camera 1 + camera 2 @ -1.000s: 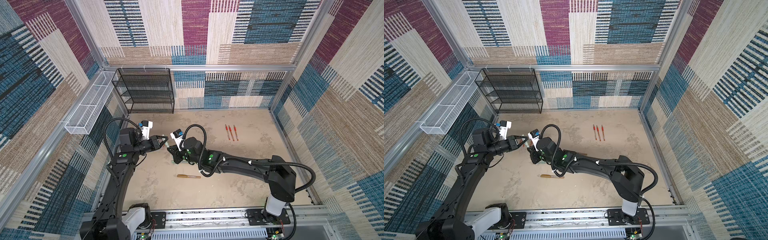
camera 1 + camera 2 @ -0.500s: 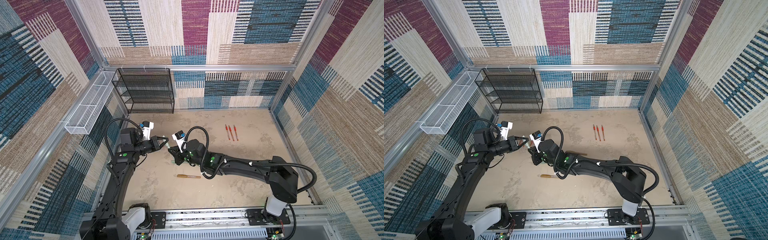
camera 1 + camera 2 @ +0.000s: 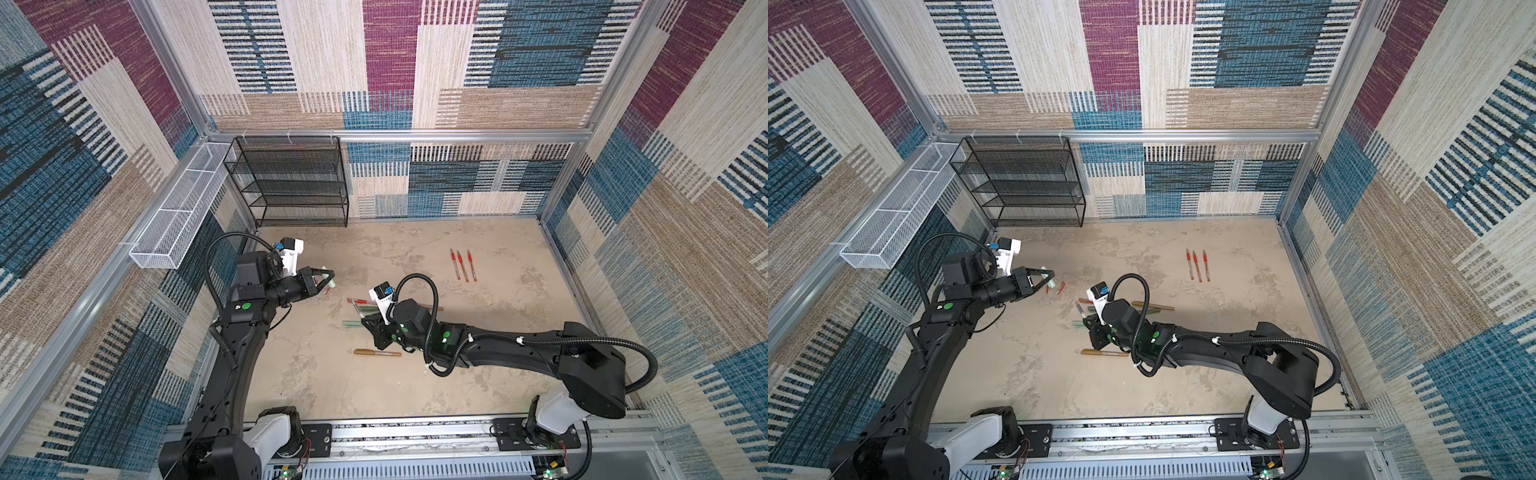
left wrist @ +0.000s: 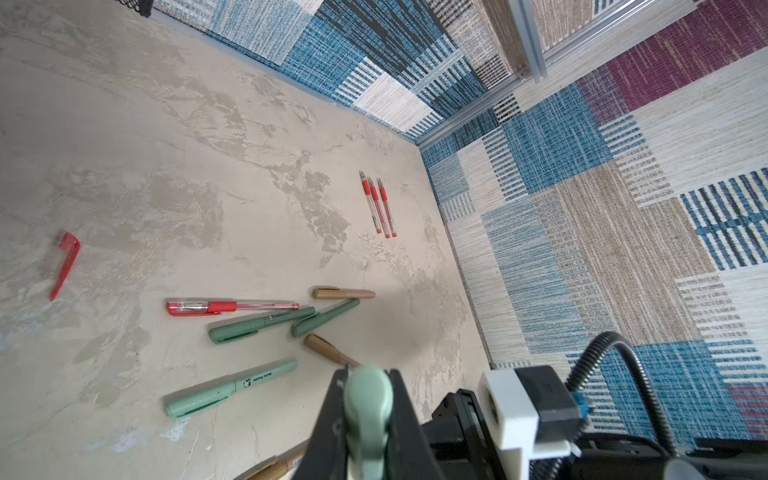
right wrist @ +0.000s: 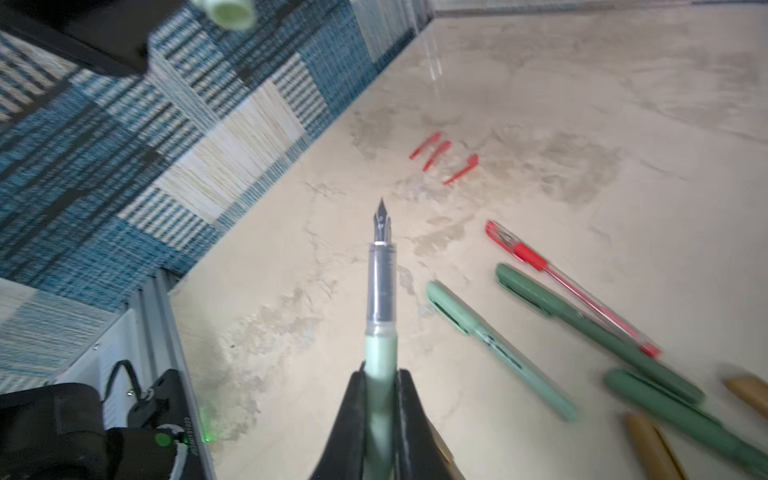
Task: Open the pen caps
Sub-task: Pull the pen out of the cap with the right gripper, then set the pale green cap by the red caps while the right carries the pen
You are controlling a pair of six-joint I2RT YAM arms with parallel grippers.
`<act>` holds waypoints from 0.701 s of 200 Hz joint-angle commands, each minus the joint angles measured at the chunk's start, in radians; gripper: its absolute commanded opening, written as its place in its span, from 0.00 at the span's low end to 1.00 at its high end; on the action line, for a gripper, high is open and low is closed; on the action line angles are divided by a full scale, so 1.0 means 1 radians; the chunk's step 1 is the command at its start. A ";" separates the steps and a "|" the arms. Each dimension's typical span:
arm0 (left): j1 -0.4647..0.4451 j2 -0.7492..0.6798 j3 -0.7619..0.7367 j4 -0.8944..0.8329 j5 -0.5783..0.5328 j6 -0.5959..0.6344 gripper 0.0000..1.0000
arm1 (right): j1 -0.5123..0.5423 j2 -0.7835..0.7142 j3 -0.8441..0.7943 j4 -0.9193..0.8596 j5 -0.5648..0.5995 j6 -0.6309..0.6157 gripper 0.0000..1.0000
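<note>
Evidently the left gripper pinches the pale mint cap, well apart from the bare nib, because the right gripper clamps that fountain pen's barrel as anchor. 3 red caps lie loose on the table nearby.

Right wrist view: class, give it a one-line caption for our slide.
Right claw shut on an uncapped mint pen, nib bared; capped green pens lie on the table.
</note>
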 commanded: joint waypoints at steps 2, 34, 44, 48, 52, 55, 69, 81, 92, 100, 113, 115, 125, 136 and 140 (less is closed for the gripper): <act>0.006 0.010 0.023 0.024 -0.019 0.016 0.00 | 0.003 -0.030 -0.007 0.003 0.028 0.018 0.00; 0.002 0.036 0.045 0.005 -0.066 0.050 0.00 | -0.008 -0.094 -0.058 -0.011 0.081 0.028 0.00; -0.002 0.060 0.066 -0.021 -0.086 0.066 0.00 | -0.018 -0.120 -0.060 -0.043 0.102 0.038 0.00; -0.007 0.073 0.076 -0.034 -0.096 0.073 0.00 | -0.021 -0.132 -0.063 -0.053 0.111 0.040 0.00; -0.011 0.086 0.088 -0.047 -0.105 0.083 0.00 | -0.025 -0.145 -0.067 -0.062 0.121 0.043 0.00; -0.014 0.097 0.097 -0.058 -0.112 0.090 0.00 | -0.028 -0.156 -0.071 -0.068 0.127 0.046 0.00; -0.041 0.154 0.140 -0.103 -0.157 0.129 0.00 | -0.052 -0.206 -0.096 -0.091 0.143 0.053 0.00; -0.068 0.212 0.177 -0.140 -0.205 0.164 0.00 | -0.072 -0.241 -0.112 -0.113 0.152 0.053 0.00; -0.087 0.270 0.211 -0.162 -0.235 0.194 0.00 | -0.089 -0.271 -0.113 -0.159 0.165 0.061 0.00; -0.097 0.314 0.238 -0.185 -0.246 0.216 0.00 | -0.097 -0.296 -0.114 -0.188 0.176 0.063 0.00; -0.111 0.388 0.286 -0.226 -0.311 0.248 0.00 | -0.106 -0.338 -0.129 -0.216 0.196 0.062 0.00; -0.113 0.399 0.293 -0.230 -0.318 0.252 0.00 | -0.108 -0.345 -0.134 -0.219 0.196 0.059 0.00; -0.119 0.454 0.325 -0.248 -0.346 0.266 0.00 | -0.116 -0.374 -0.149 -0.233 0.205 0.054 0.00; -0.122 0.513 0.363 -0.267 -0.364 0.278 0.00 | -0.128 -0.408 -0.159 -0.260 0.211 0.056 0.00; -0.124 0.537 0.378 -0.281 -0.374 0.282 0.00 | -0.131 -0.420 -0.161 -0.269 0.212 0.058 0.00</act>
